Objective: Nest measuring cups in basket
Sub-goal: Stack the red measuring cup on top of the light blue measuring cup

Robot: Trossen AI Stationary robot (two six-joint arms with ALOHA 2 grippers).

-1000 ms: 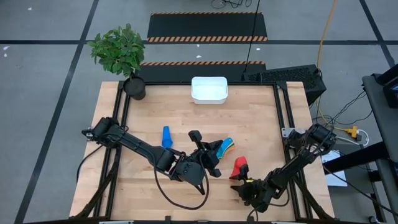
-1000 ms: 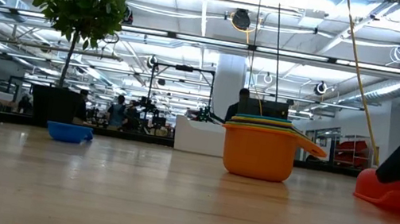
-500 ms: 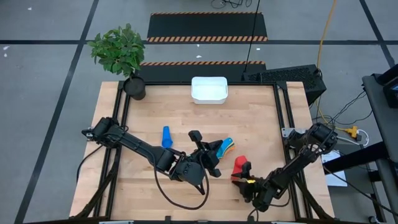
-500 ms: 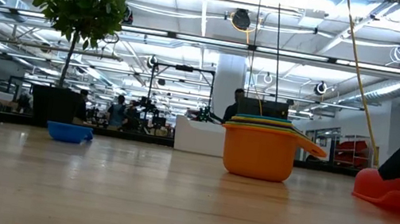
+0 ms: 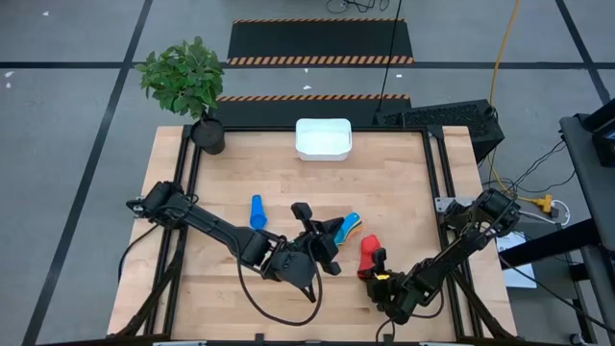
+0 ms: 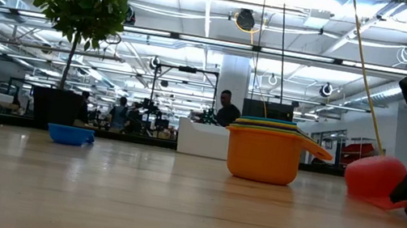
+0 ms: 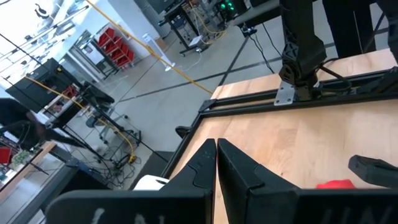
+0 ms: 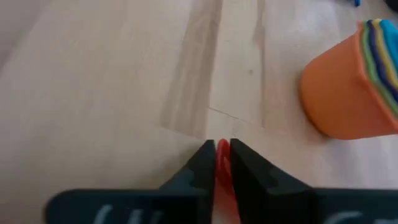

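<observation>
Measuring cups: I see a lone blue cup (image 5: 257,212) left of centre | left gripper (image 5: 324,246) pressed together beside the nested orange stack (image 5: 349,227) | right gripper (image 5: 378,264) pinching the red cup (image 5: 368,252) by its handle | basket (image 5: 323,138) and potted plant (image 5: 187,82) at the far edge, well apart.

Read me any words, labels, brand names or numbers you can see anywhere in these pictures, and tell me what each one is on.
No readable text in any view.
The measuring cups, the white basket and the plant pot show no print.
Any signs in the room beyond the table are too small to read.
</observation>
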